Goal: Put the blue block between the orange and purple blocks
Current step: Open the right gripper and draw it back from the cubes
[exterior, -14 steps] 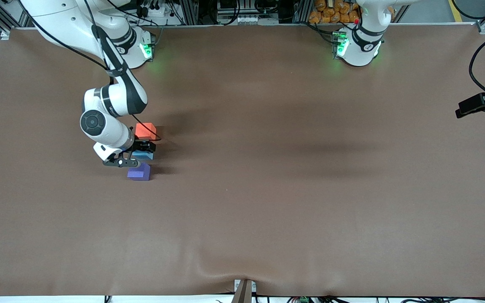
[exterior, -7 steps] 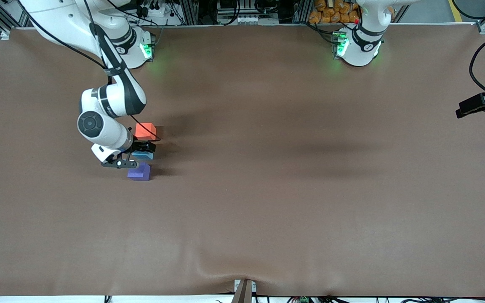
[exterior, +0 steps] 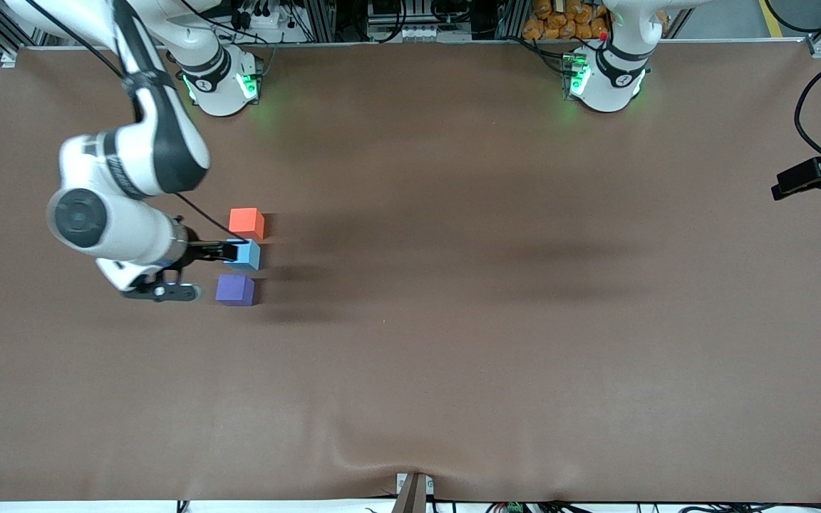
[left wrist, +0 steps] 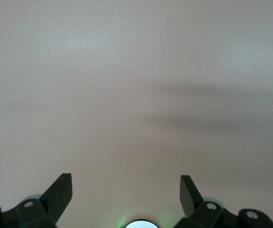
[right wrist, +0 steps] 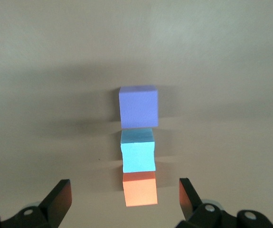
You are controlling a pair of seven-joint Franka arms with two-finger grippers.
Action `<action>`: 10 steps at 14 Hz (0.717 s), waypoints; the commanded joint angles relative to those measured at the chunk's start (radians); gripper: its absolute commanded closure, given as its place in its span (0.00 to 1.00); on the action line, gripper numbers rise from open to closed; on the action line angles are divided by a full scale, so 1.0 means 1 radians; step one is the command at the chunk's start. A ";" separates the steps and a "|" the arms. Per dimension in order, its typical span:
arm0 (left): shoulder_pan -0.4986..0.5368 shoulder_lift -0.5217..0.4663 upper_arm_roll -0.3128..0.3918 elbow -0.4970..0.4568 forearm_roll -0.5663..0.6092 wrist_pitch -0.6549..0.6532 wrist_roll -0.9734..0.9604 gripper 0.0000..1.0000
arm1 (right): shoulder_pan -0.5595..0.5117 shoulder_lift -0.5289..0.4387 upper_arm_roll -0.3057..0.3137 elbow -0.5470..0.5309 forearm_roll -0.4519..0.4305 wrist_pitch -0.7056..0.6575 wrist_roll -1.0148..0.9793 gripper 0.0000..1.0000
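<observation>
Three cubes lie in a close row on the brown table. The orange block is farthest from the front camera and the purple block is nearest. The blue block sits between them. My right gripper hangs open in the air over the row and holds nothing. The right wrist view looks down on the purple block, blue block and orange block, with the right gripper spread wide above them. The left gripper is open over bare table, and that arm waits.
My black, cabled left gripper juts in at the left arm's end of the table. The arm bases stand along the edge farthest from the front camera. The cloth has a wrinkle at its near edge.
The right gripper has risen off the blue block and drawn back toward its own end of the table. The blue block stays between the orange and purple ones. The left arm has not moved.
</observation>
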 commanded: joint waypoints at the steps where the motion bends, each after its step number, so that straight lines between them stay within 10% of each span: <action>1: 0.011 0.003 -0.007 0.010 -0.012 -0.009 -0.003 0.00 | -0.077 0.023 0.012 0.197 0.005 -0.140 -0.011 0.00; 10: 0.009 0.013 -0.007 0.012 -0.012 -0.001 -0.004 0.00 | -0.312 0.022 0.013 0.410 0.055 -0.301 -0.255 0.00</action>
